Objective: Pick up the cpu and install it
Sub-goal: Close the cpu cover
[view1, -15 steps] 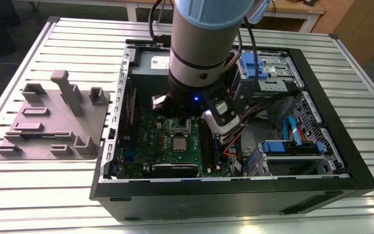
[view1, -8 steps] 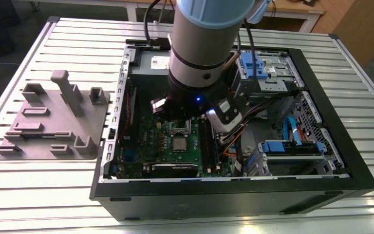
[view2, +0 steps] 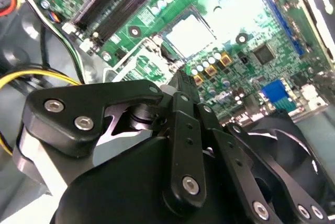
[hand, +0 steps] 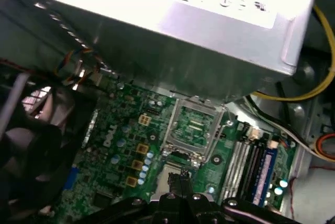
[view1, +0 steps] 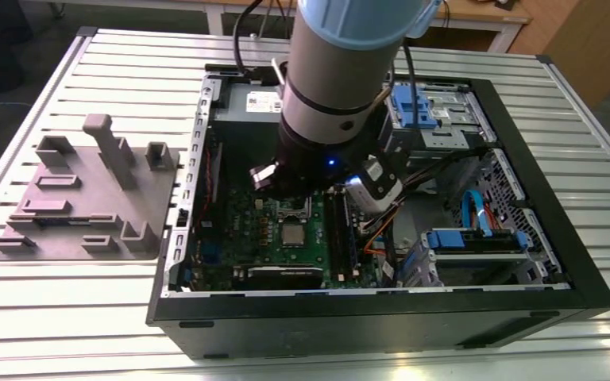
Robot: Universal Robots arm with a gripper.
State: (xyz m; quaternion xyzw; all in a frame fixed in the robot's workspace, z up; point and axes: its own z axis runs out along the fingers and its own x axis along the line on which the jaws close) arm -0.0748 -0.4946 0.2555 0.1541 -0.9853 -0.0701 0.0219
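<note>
The cpu (view1: 291,233) is a small silvery square lying flat in its socket on the green motherboard (view1: 252,230), inside the open computer case (view1: 390,317). In the second wrist view the cpu (view2: 191,34) shows as a bright square just beyond my gripper (view2: 179,77). The metal socket frame (hand: 193,125) stands swung open behind the socket. My gripper (hand: 183,174) hangs low over the socket's edge, fingers together with nothing between them. In the exterior view the arm's wrist (view1: 321,151) covers the gripper.
A big grey box with a white label (hand: 209,14) sits close behind the socket. A black fan (view2: 285,135), memory slots (view1: 337,226) and loose cables (view1: 384,230) flank it. Drive cages (view1: 427,107) with blue parts stand in the case's right side in the exterior view. A grey fixture tray (view1: 83,198) lies at the exterior view's left.
</note>
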